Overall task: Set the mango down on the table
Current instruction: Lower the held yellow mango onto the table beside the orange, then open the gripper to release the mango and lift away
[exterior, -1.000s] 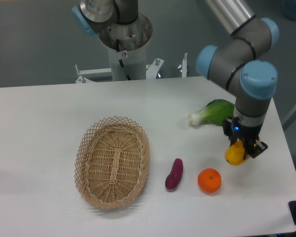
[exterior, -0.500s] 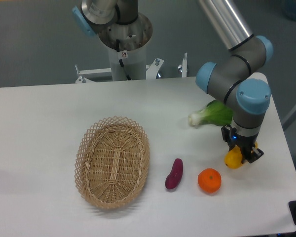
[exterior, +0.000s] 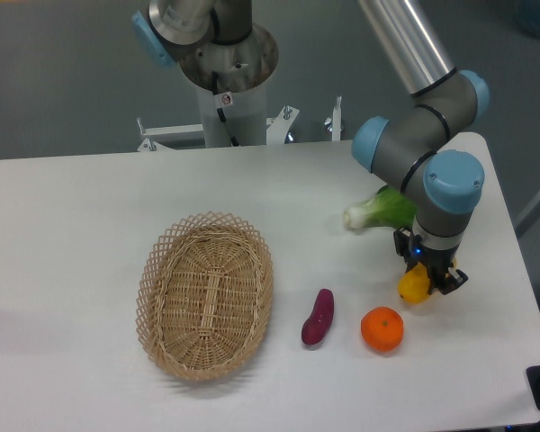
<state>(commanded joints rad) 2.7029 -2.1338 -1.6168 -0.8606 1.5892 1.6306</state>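
Note:
The yellow mango [exterior: 413, 285] is held in my gripper [exterior: 425, 280] at the right side of the white table [exterior: 90, 207], low over the surface or touching it; I cannot tell which. The gripper is shut on the mango, with its dark fingers around the fruit's upper right part. The mango is just up and right of the round orange [exterior: 382, 328].
An oval wicker basket [exterior: 206, 293] lies left of centre. A purple sweet potato [exterior: 318, 317] lies between the basket and the orange. A green leafy vegetable [exterior: 382, 209] lies behind my arm. The table's right edge is close to the gripper.
My gripper has moved left and slightly down with the mango, bringing it closer to the table and to the orange.

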